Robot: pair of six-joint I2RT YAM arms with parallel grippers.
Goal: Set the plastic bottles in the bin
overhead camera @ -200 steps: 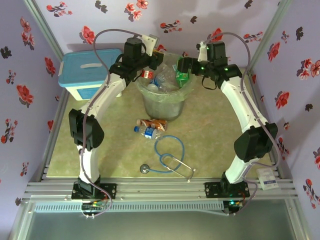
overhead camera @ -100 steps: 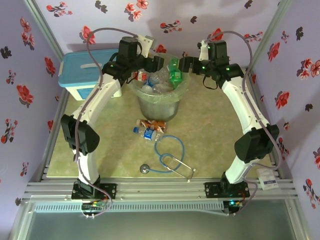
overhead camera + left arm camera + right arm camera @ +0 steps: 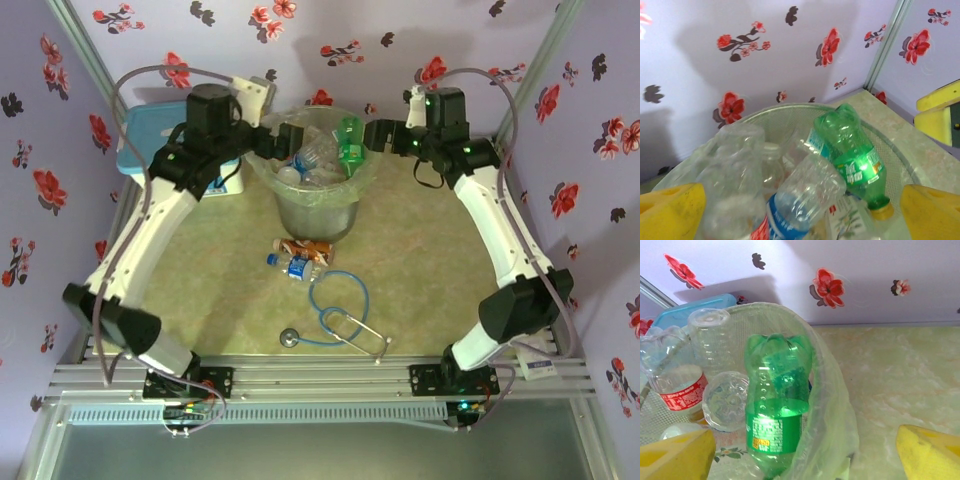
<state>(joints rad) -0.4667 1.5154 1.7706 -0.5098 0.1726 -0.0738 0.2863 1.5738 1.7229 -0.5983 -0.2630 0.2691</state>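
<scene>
Left gripper (image 3: 285,138) hung at the left rim of the bin (image 3: 316,218), yellow fingers (image 3: 670,212) spread wide with nothing pinched between them. Off to the left behind that arm sat a white box (image 3: 135,160) with a blue lid. Bin was pretty full: a heap of clear bottles (image 3: 308,160), one with a red label and one with a blue one, plus a green bottle (image 3: 349,140) leaning against the right side, cap end down. Two more bottles (image 3: 300,255) lay on the table (image 3: 430,260) just in front of the bin, touching each other, with a stethoscope (image 3: 338,318) nearer the arm bases. Right gripper (image 3: 378,135) hovered at the bin's right rim beside the green bottle, jaws wide apart too, gripping nothing.
</scene>
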